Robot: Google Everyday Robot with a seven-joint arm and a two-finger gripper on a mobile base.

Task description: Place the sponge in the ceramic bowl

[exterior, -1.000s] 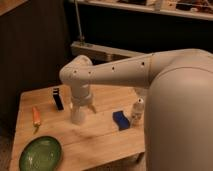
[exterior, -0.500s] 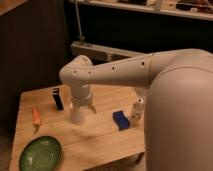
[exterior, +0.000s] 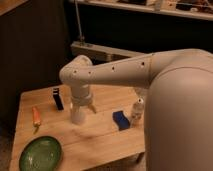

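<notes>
The sponge [exterior: 121, 120], a small deep-blue block, lies on the wooden table [exterior: 100, 137] right of centre. Near the table's front left corner sits the ceramic bowl [exterior: 41, 153], a wide green glossy dish with nothing in it. My white arm reaches in from the right and bends downward. Its gripper [exterior: 78, 113] hangs well above the table's middle, a hand's width left of the sponge and up and to the right of the bowl. The gripper holds nothing that I can see.
A thin upright dark-blue box [exterior: 58, 98] stands behind and left of the gripper. An orange carrot-like item [exterior: 36, 117] lies at the left. A small white bottle [exterior: 137, 111] stands just right of the sponge. A dark wall and a metal rail lie behind the table.
</notes>
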